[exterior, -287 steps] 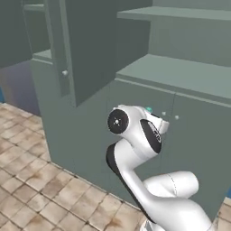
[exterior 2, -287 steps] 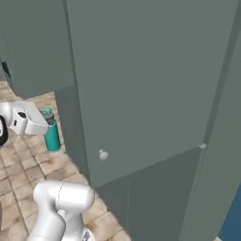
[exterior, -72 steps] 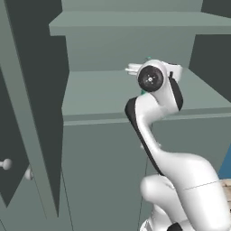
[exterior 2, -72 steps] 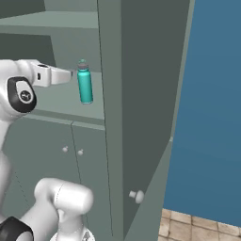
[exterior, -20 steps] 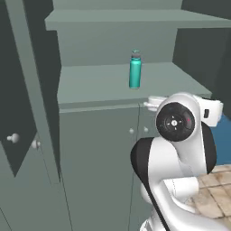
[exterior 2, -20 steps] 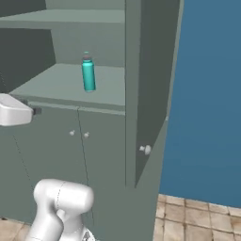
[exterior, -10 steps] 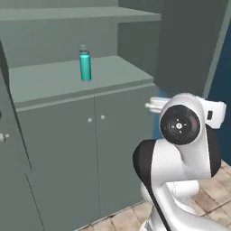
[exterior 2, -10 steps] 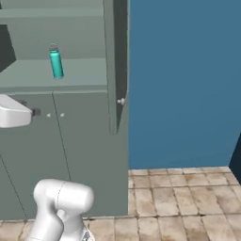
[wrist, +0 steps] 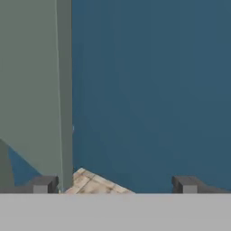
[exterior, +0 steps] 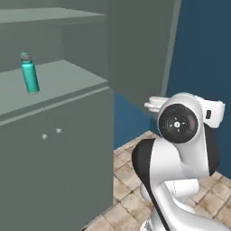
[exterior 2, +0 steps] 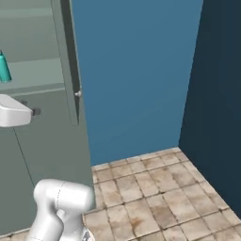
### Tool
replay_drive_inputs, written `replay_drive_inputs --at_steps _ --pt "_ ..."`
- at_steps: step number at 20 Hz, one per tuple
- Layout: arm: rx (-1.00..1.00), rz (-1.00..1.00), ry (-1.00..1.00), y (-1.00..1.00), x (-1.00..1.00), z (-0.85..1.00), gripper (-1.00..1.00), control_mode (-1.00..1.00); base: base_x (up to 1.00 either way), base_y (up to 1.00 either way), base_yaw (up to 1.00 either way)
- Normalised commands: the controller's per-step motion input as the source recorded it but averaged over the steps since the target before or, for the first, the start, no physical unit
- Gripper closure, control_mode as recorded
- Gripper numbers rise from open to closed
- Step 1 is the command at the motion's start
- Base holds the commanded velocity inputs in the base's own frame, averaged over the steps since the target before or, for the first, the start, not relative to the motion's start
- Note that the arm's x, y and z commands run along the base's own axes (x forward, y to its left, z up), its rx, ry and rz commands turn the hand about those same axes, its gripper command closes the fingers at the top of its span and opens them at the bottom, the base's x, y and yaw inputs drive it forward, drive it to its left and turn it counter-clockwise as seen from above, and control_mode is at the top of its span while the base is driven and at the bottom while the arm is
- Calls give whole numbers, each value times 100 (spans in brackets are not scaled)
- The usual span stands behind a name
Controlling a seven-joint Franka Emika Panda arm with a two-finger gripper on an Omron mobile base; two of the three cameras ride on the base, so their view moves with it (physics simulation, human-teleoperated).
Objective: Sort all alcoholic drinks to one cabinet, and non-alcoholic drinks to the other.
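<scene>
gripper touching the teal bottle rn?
Apart. Hand view: the gripper is open, nothing between its fingertips, facing the blue wall. Left base view: the teal bottle stands alone on the shelf.

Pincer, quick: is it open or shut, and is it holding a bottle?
Pincer: open, fingertips far apart, holding nothing.

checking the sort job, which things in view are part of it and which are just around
Part of the job:
- teal bottle, upright on the open cabinet shelf
- pincer, open, holding nothing

Just around:
- open cabinet door
- lower cabinet doors
- blue wall
- tiled floor
</scene>
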Motion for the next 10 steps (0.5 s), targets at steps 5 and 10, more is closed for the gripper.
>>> replay_drive_inputs --at_steps 5,10 --pt "0 0 0 0 0 0 -100 100 -72 -10 -50" --pt "0 0 0 0 0 0 -100 100 -75 -28 -44"
